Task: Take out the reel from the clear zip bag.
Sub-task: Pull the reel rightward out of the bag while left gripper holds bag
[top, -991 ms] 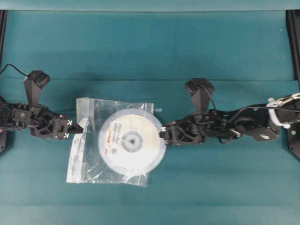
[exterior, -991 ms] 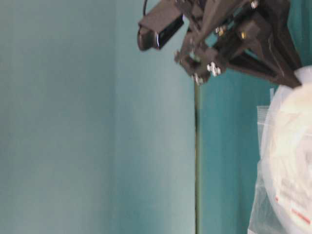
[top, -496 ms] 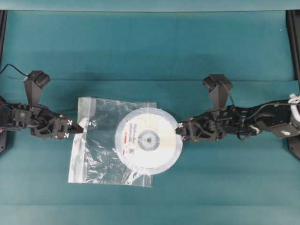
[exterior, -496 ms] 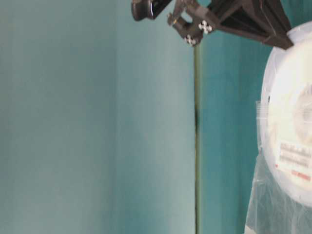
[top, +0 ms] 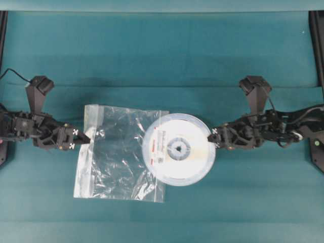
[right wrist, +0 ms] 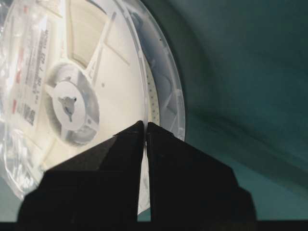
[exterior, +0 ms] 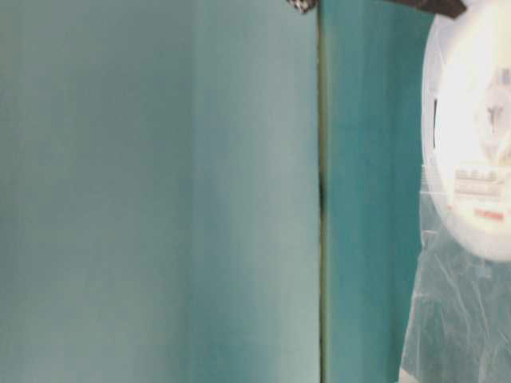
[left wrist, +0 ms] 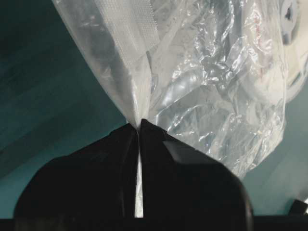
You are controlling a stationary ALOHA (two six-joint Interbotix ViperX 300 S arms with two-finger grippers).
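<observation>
The white reel (top: 178,150) with grey hub and red-marked label sticks out of the right edge of the clear zip bag (top: 116,154), only its left part still overlapping the bag. My right gripper (top: 213,142) is shut on the reel's right rim, seen in the right wrist view (right wrist: 145,124) clamping the flange of the reel (right wrist: 96,91). My left gripper (top: 89,137) is shut on the bag's left edge, pinching the film in the left wrist view (left wrist: 139,126) below the crinkled bag (left wrist: 207,86). The table-level view shows the reel (exterior: 479,144) above the bag (exterior: 455,311).
The table is covered in teal cloth (top: 162,50). Black frame posts stand at the far left (top: 2,30) and far right (top: 318,40) edges. A seam (exterior: 321,199) runs down the cloth in the table-level view.
My right gripper has pulled the reel to the right, from mostly inside the bag to mostly outside it. The left gripper has held the bag's left edge in place.
</observation>
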